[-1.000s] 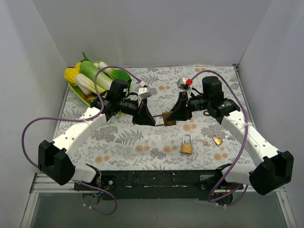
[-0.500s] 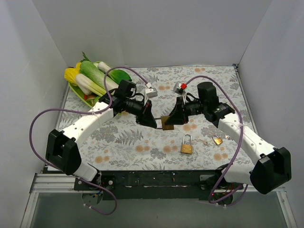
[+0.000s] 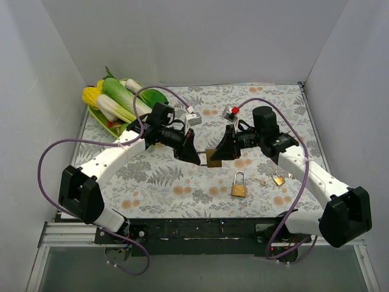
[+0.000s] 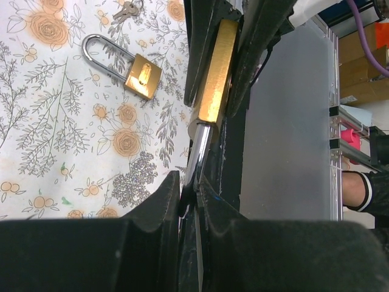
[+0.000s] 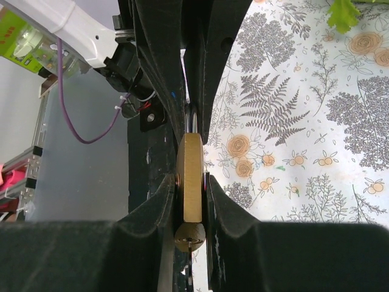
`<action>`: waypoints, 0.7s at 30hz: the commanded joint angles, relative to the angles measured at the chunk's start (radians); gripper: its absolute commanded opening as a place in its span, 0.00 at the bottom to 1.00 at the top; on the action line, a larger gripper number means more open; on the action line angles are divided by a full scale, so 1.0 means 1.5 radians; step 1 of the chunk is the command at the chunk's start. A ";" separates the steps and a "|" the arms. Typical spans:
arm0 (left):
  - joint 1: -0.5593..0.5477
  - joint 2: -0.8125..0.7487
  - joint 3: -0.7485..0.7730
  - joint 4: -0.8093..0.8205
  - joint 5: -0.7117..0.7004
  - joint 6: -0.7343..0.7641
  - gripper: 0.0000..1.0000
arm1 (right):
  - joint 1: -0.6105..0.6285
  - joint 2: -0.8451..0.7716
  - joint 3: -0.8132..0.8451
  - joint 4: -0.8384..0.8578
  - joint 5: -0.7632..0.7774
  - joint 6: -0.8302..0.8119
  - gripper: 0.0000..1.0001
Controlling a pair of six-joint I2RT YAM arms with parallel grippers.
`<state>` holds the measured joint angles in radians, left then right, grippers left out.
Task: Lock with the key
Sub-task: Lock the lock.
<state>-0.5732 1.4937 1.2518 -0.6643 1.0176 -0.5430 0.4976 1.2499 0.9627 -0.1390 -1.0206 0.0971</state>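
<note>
A brass padlock (image 3: pixel 213 157) is held in the air between both grippers over the middle of the floral table. My left gripper (image 3: pixel 196 156) is shut on its silver shackle (image 4: pixel 199 151); my left gripper (image 4: pixel 189 190) shows its fingers pinching that bar. My right gripper (image 3: pixel 221 153) is shut on the brass body (image 5: pixel 192 173), its jaws (image 5: pixel 191 188) pressed on both flat faces. The keyhole cylinder (image 5: pixel 189 236) faces the right wrist camera, with a thin metal edge below it. A bunch of keys (image 4: pixel 127 8) lies on the table.
A second brass padlock (image 3: pixel 239 185) lies on the table near the front, also seen in the left wrist view (image 4: pixel 130 66). A small padlock (image 3: pixel 278 179) lies to its right. A green tray of vegetables (image 3: pixel 115 100) stands at the back left. White walls enclose the table.
Over the last second both grippers, with the padlock between them, shifted slightly nearer and lower. In the last half second almost nothing moved.
</note>
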 commanded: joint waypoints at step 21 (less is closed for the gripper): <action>0.146 -0.073 -0.096 0.321 -0.295 -0.808 0.98 | -0.098 -0.024 -0.021 0.286 0.413 0.242 0.01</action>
<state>-0.3561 1.4101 1.1213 -0.2413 0.7219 -1.4017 0.3176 1.2495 0.8532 0.1406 -0.6590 0.4259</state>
